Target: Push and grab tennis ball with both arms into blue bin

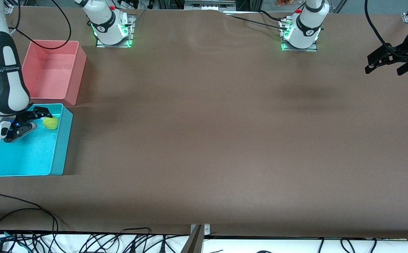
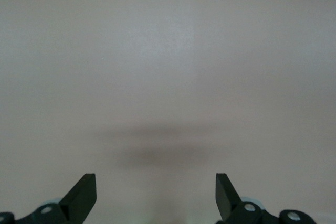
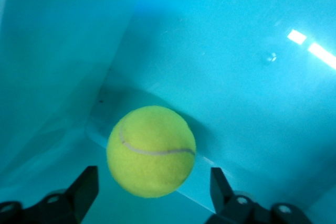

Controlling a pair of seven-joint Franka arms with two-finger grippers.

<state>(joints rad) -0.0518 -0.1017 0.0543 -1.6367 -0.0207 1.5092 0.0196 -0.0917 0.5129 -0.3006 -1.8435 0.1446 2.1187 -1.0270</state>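
Observation:
The tennis ball (image 1: 51, 123) lies inside the blue bin (image 1: 62, 147), in the part farther from the front camera and close to a wall. My right gripper (image 1: 34, 122) hangs over the bin beside the ball, open, with its fingers spread wider than the ball and not touching it. In the right wrist view the ball (image 3: 151, 151) sits at the crease of the bin's floor and wall (image 3: 63, 51), just ahead of the open right gripper (image 3: 153, 179). My left gripper (image 1: 385, 69) is open and empty over the bare table at the left arm's end, and the left wrist view (image 2: 156, 182) shows only tabletop.
A pink bin (image 1: 54, 70), empty, stands right beside the blue bin, farther from the front camera. Cables run along the table's near edge (image 1: 84, 239). The arm bases (image 1: 112, 31) stand along the table's top edge.

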